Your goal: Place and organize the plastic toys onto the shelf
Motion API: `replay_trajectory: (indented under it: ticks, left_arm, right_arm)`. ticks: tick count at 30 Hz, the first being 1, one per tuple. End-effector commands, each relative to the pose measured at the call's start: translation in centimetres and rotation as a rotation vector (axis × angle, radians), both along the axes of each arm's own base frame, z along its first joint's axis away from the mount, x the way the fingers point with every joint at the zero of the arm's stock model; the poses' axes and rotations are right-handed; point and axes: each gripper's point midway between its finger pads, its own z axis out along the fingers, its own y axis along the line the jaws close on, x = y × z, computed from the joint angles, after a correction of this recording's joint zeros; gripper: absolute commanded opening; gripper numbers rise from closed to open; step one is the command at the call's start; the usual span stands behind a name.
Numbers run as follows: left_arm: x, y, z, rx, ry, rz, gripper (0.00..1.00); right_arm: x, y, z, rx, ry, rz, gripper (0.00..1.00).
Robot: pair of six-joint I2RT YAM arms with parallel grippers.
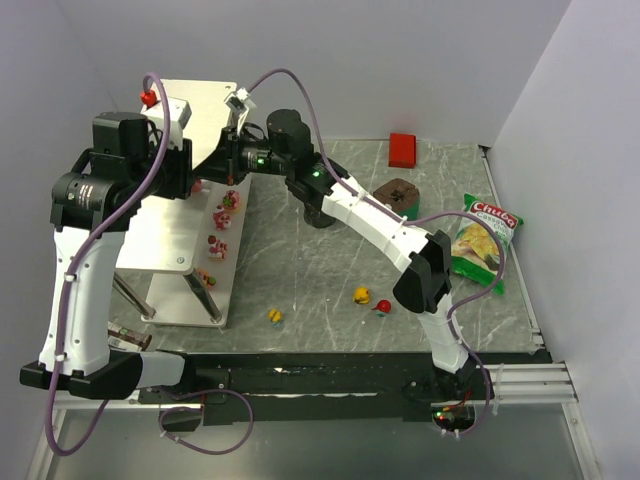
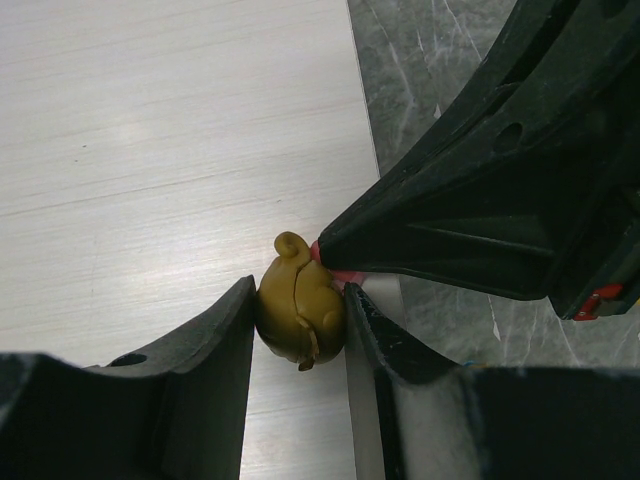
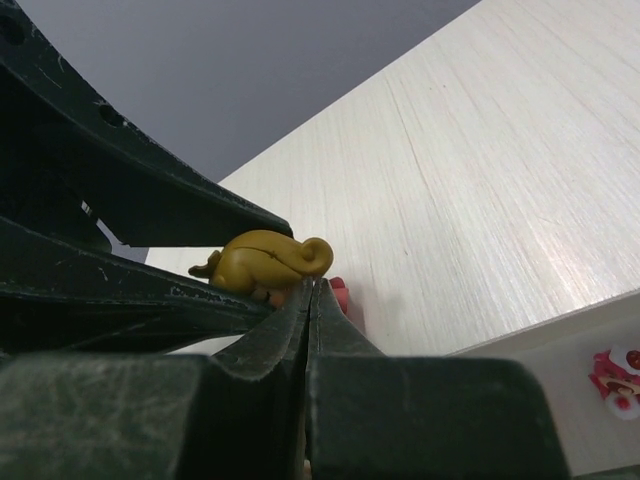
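Observation:
A mustard-yellow plastic toy (image 2: pixel 300 320) with a curled tail hangs just above the shelf's pale top (image 2: pixel 150 150), and my left gripper (image 2: pixel 298 290) is shut on its sides. My right gripper (image 3: pixel 312 285) is shut, jaws pressed flat together, and its tip touches the same toy (image 3: pixel 265 260) next to a small pink-red part (image 3: pixel 340 296). From the left wrist, the right fingers (image 2: pixel 480 200) come in from the right. Four toys (image 1: pixel 217 245) lie on the shelf's lower tier (image 1: pixel 170 240). Two yellow toys (image 1: pixel 362 296) (image 1: pixel 274 316) and a red one (image 1: pixel 382 306) lie on the table.
A red block (image 1: pixel 402 148) sits at the table's back. A brown cup (image 1: pixel 398 195) stands beside the right arm. A green chip bag (image 1: pixel 483 243) lies at the right. The left arm (image 1: pixel 110 190) hangs over the shelf and hides part of it.

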Motion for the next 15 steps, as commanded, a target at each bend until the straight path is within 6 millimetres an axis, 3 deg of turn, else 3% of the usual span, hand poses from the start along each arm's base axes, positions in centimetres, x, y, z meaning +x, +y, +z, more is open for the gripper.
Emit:
replay_trajectory:
  ticks: [1, 6, 10, 15]
  left_arm:
    - [-0.2, -0.5, 0.4, -0.002, -0.003, -0.025, 0.18]
    - [-0.1, -0.5, 0.7, -0.006, -0.013, -0.024, 0.26]
    - [0.5, -0.2, 0.9, 0.000, -0.021, 0.003, 0.41]
    - [1.3, -0.4, 1.3, -0.010, -0.031, 0.009, 0.47]
  right_arm:
    - [-1.4, 0.2, 1.5, 0.020, -0.037, 0.033, 0.00]
    - [-1.6, 0.2, 1.0, 0.008, -0.023, 0.026, 0.00]
    - [-1.5, -0.2, 0.7, 0.009, -0.003, 0.008, 0.00]
    - [-1.5, -0.4, 0.6, 0.014, 0.024, -0.012, 0.00]
